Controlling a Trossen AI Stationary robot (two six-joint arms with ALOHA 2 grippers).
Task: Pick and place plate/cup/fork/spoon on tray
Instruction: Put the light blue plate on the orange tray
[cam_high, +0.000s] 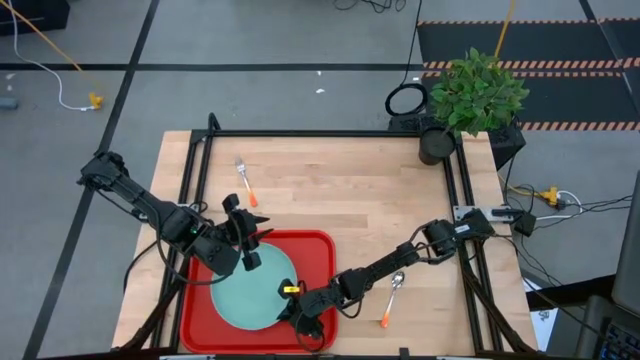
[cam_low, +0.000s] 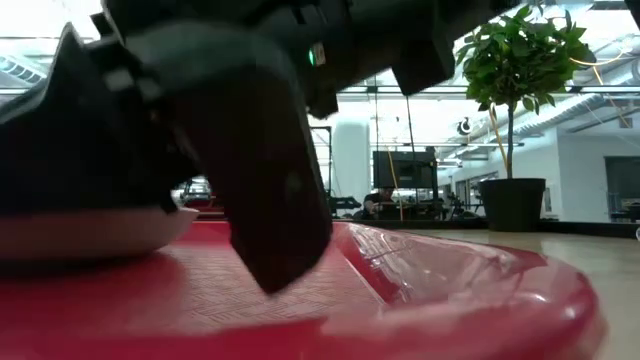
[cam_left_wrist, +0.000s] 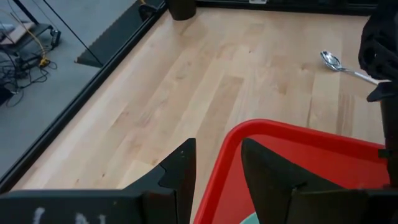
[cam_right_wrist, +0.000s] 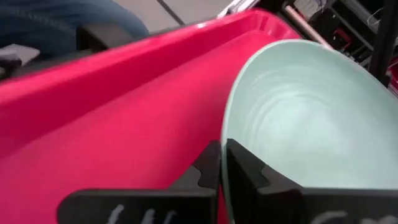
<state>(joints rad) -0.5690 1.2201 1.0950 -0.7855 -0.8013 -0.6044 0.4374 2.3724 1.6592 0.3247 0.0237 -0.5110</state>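
Cup hidden; plate (cam_right_wrist: 311, 124) edge-cropped.

You see the round pale teal plate (cam_high: 250, 295) lying in the bright red rectangular plastic tray (cam_high: 322, 247); the orange-handled metal spoon (cam_high: 392, 298) lies at its three o'clock, and the orange-handled fork (cam_high: 245, 181) at twelve.

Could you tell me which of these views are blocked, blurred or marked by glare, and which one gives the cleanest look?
Low view: a dark, out-of-focus arm part fills the upper left; window glare streaks the tray rim. Right wrist view: plate so close it is soft-edged. High view: evenly lit, clearest, showing fork and spoon.
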